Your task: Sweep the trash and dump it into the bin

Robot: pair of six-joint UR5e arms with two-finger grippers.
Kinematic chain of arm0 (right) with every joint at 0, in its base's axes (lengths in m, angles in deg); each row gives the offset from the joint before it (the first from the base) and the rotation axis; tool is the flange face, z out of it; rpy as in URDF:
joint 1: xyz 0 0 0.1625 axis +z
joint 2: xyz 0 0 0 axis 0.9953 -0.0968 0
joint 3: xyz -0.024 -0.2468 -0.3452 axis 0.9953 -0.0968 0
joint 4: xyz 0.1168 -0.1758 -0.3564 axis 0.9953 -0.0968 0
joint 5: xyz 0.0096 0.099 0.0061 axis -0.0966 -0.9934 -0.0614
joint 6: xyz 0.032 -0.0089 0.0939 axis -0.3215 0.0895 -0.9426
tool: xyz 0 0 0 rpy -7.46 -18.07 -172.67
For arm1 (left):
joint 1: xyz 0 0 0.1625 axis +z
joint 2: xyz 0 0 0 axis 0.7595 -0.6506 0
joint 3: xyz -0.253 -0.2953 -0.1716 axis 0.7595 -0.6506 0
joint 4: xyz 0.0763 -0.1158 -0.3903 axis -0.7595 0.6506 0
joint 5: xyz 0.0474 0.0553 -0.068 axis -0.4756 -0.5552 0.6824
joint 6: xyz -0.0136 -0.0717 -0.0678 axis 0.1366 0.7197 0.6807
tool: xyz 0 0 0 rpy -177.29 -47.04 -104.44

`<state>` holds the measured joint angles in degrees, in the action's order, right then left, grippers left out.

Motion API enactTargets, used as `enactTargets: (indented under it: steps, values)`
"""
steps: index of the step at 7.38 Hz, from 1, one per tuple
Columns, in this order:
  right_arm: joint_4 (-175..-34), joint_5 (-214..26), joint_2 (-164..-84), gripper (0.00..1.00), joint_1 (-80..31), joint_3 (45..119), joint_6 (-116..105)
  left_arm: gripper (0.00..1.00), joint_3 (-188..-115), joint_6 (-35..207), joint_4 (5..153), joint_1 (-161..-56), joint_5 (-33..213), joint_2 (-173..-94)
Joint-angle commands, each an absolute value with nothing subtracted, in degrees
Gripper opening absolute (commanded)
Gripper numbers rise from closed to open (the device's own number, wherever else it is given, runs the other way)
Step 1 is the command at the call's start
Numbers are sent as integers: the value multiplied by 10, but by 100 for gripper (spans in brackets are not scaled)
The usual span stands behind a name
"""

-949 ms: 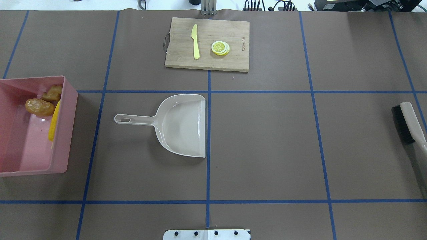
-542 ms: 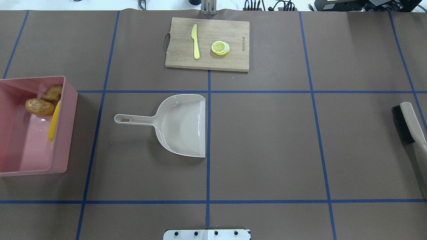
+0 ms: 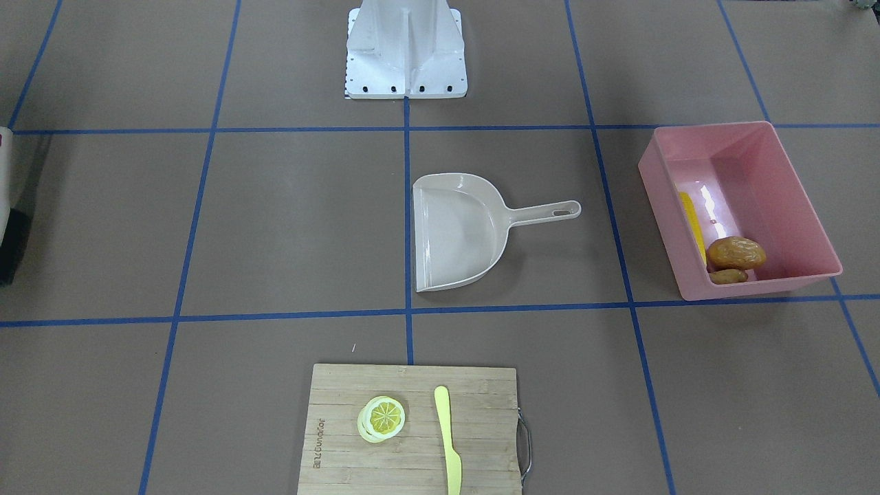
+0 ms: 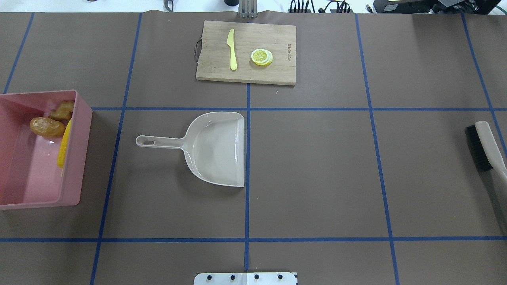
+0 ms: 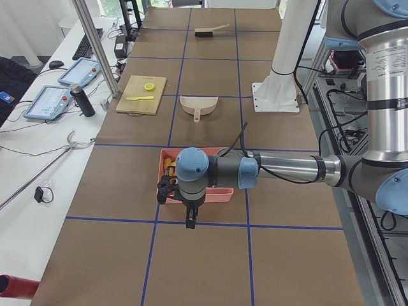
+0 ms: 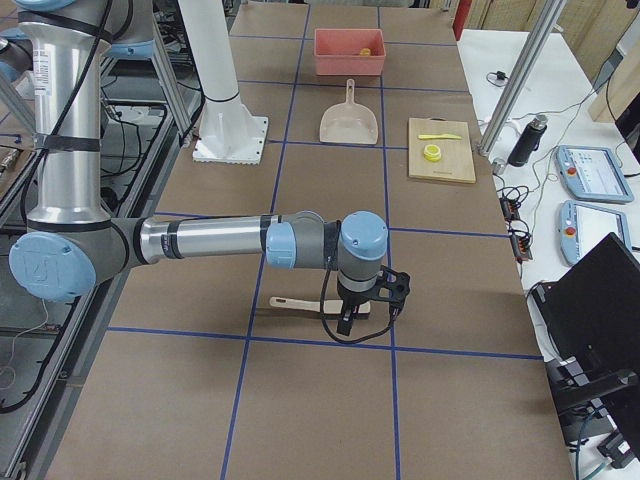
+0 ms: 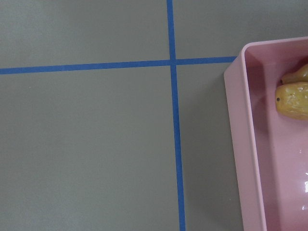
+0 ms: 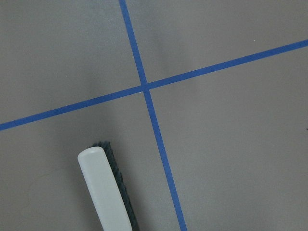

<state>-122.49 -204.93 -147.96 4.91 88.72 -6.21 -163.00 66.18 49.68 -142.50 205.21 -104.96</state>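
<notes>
The pink bin (image 4: 79,158) stands at the table's left end; it also shows in the front view (image 3: 660,199) and the left wrist view (image 7: 243,144). Inside it lie the yellow corn cob (image 4: 64,144), the orange-brown potato (image 4: 46,126) and the tan ginger root (image 4: 62,111). My left gripper (image 5: 189,220) hangs above the bin's outer end; I cannot tell if it is open or shut. My right gripper (image 6: 345,322) hangs above the brush (image 6: 300,303) at the table's right end; I cannot tell its state either.
The beige dustpan (image 4: 214,148) lies empty at the table's middle, handle toward the bin. The brush (image 4: 485,146) lies at the right edge. A wooden cutting board (image 4: 245,51) at the far side holds a yellow knife (image 4: 231,49) and a lemon slice (image 4: 261,56).
</notes>
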Motion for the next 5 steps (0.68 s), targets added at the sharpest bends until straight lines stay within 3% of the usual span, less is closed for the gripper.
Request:
enactTargets:
  steps: [1, 5]
  values:
    - [-1225, -2049, -1480, 100, 49, 887, -62, 98, -1630, 662, 497, -1425, 2052, -1051]
    - [-1225, -2051, -1479, 100, 48, 887, -62, 98, -1628, 662, 497, -1425, 2056, -1052]
